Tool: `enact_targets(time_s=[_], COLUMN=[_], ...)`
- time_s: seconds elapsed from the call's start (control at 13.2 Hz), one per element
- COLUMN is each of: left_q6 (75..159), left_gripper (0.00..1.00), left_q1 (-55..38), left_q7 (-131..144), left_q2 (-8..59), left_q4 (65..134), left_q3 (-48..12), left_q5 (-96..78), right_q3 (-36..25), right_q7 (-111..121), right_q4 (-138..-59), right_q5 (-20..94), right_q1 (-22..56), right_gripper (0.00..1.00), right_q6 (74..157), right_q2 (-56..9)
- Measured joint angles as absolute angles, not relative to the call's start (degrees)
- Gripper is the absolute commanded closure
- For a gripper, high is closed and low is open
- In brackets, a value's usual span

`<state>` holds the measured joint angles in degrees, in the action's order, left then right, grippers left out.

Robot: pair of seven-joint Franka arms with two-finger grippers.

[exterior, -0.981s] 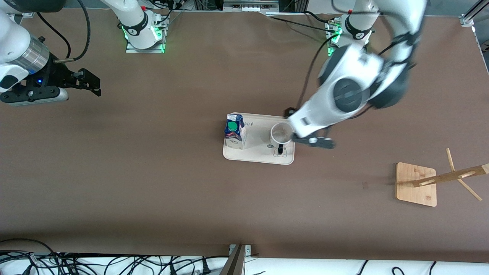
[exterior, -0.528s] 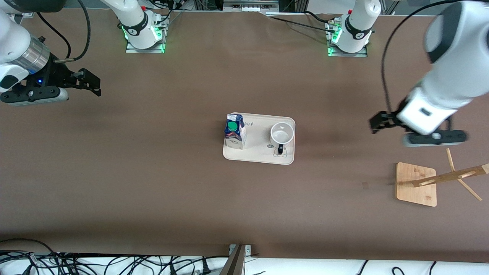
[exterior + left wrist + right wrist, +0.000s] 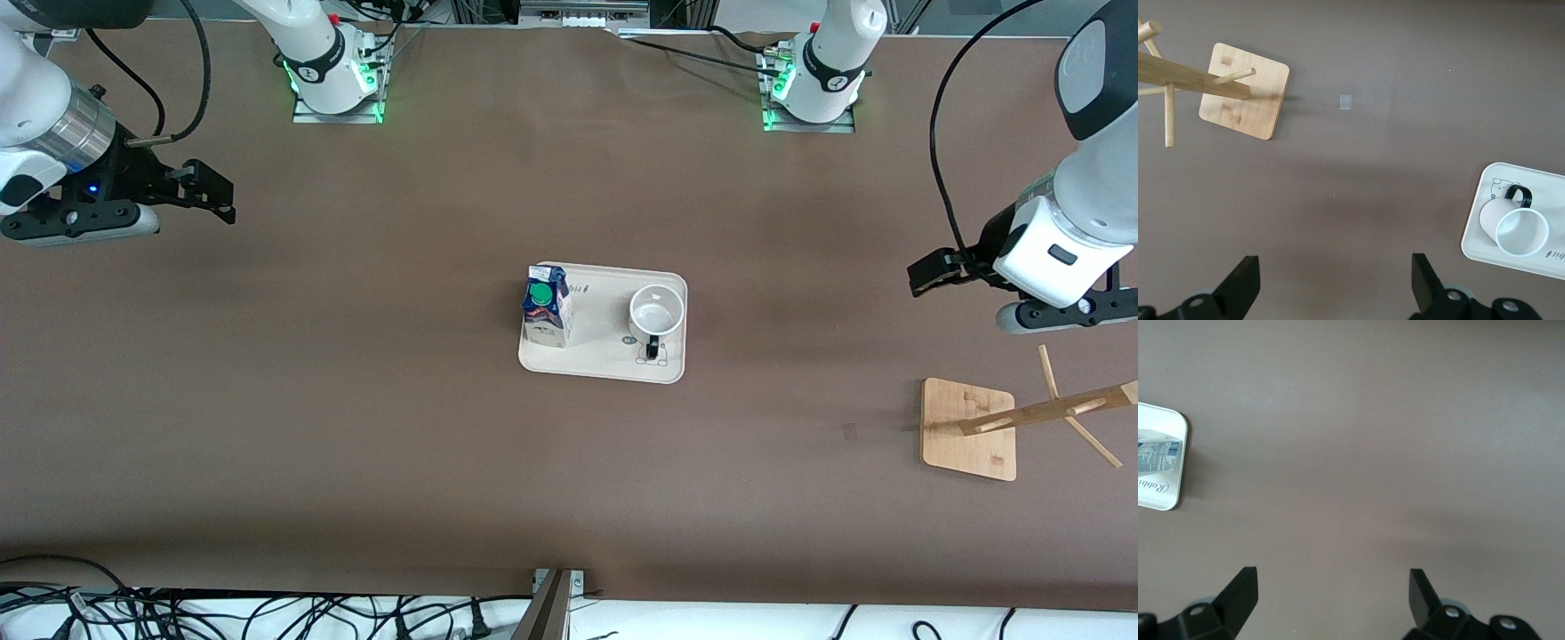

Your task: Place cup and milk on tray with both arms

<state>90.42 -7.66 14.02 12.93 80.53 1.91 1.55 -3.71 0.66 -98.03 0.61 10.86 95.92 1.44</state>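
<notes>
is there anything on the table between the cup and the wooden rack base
Only a small pale square mark on the brown table; otherwise bare. The left wrist view shows it between the cup and the wooden rack base.

We read "Rabbit" in script lettering on the tray (image 3: 1158, 487), at the middle left of the right wrist view. The print on the milk (image 3: 1158, 457) beside it is too small to read.

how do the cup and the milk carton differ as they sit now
The cup is white, round and open-topped with a black handle; the milk carton is dark blue, boxy and shut with a green cap. The cup sits at the tray's end toward the left arm, the carton toward the right arm's end. Both stand upright on the tray, neither held by a gripper.
</notes>
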Motion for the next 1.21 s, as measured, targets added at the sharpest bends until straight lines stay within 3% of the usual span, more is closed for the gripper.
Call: enact_targets(time_s=[1.21], left_q6=[80.3], left_gripper=[0.00], left_q1=[-3.4], left_q7=[4.7], left_q2=[12.9], left_q4=[76.0], left_q3=[1.7], left_q5=[-3.0], right_q3=[-3.7], right_q7=[0.7], right_q4=[-98.0], right_q5=[0.6], right_q1=[10.9], right_gripper=[0.00], right_q6=[95.9], right_q2=[1.4])
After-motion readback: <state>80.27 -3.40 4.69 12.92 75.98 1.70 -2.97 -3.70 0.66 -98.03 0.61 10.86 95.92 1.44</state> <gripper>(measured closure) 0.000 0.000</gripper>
